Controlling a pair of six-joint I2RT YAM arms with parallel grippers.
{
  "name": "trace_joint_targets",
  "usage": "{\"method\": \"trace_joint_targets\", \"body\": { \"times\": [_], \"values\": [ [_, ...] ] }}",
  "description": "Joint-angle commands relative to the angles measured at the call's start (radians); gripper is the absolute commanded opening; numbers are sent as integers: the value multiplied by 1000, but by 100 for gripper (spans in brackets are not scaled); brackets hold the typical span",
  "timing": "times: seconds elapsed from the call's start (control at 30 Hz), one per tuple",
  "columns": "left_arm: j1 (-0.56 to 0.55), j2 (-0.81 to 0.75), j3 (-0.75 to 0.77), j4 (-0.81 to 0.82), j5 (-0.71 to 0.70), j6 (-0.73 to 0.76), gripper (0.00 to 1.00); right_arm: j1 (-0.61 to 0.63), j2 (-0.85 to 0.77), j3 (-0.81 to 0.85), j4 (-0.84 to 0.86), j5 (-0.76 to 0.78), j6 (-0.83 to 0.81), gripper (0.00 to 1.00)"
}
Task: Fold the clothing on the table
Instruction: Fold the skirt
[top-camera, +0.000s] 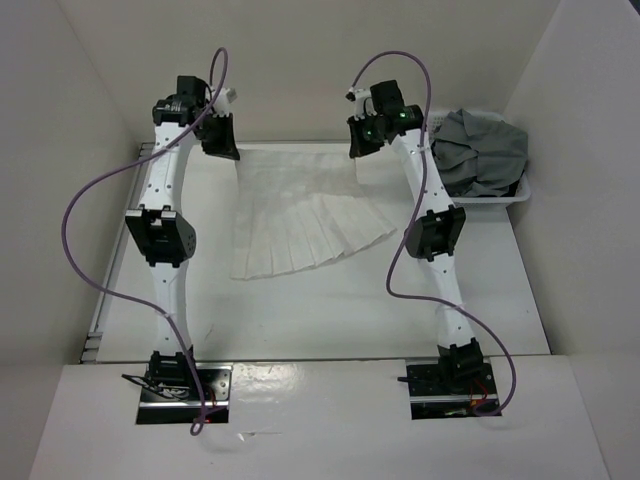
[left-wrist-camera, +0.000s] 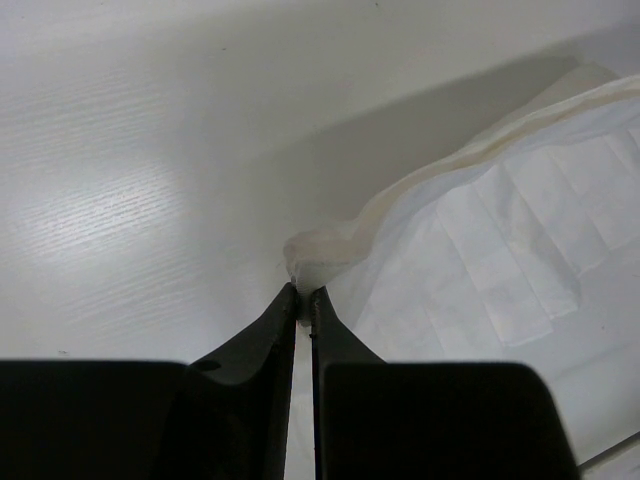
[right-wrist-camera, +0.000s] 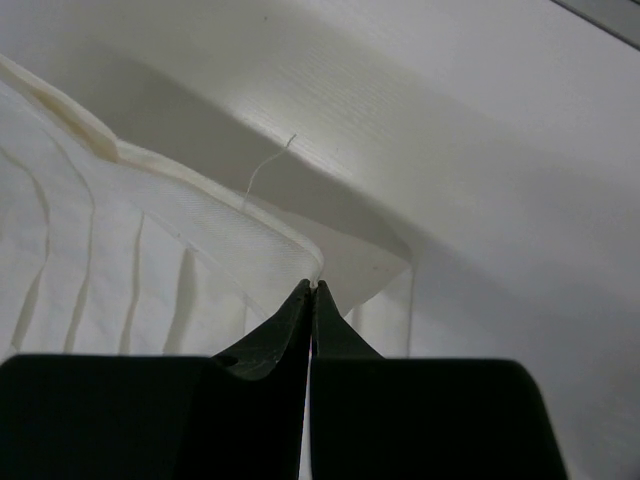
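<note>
Bright diffuse light, soft shadows; glare patch on table (left-wrist-camera: 130, 210), focus ok.

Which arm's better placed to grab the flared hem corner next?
Right, probably. Both jaws are shut on the skirt at its far corners, but the hem fans out toward the right arm; the left arm stands across the skirt from that corner.

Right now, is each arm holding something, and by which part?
Yes. Both pinch the white pleated skirt at its far waistband edge: the left gripper on the left corner, the right gripper on the right corner.
</note>
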Motion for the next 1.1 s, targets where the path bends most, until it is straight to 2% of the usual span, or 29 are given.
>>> {"method": "trace_joint_targets", "body": {
  "times": [0.0, 0.13, 0.17, 0.23, 0.27, 0.3, 0.33, 0.4, 0.67, 0.8, 1.07],
  "values": [
    [4, -104, -71, 51, -27, -25, 0, 28, -146, -46, -21, 61, 30, 0],
    [-7, -242, -277, 147, -27, -35, 0, 59, -235, -141, -21, 81, 39, 0],
    [-7, -273, -392, 207, -36, -35, 0, 59, -276, -197, -21, 95, 48, 0],
    [-17, -363, -511, 299, -45, -35, 0, 73, -331, -286, 33, 95, 48, 0],
    [-18, -406, -604, 324, -74, -35, 0, 85, -408, -413, 107, 104, 59, 0],
    [-27, -423, -645, 345, -74, -35, 0, 85, -451, -488, 158, 113, 59, 0],
    [-27, -435, -677, 377, -74, -26, 0, 94, -546, -656, 211, 147, 70, 0],
    [-27, -455, -748, 397, -74, -26, 0, 105, -627, -864, 355, 185, 70, 0],
    [-27, -524, -946, 535, -73, -14, 0, 105, -833, -1280, 569, 260, 59, 0],
    [-36, -567, -1029, 584, -83, -3, 0, 105, -849, -1399, 675, 299, 27, 0],
    [-91, -693, -1118, 660, -168, 81, 0, 83, -829, -1410, 729, 354, 7, 0]
  ]
}}
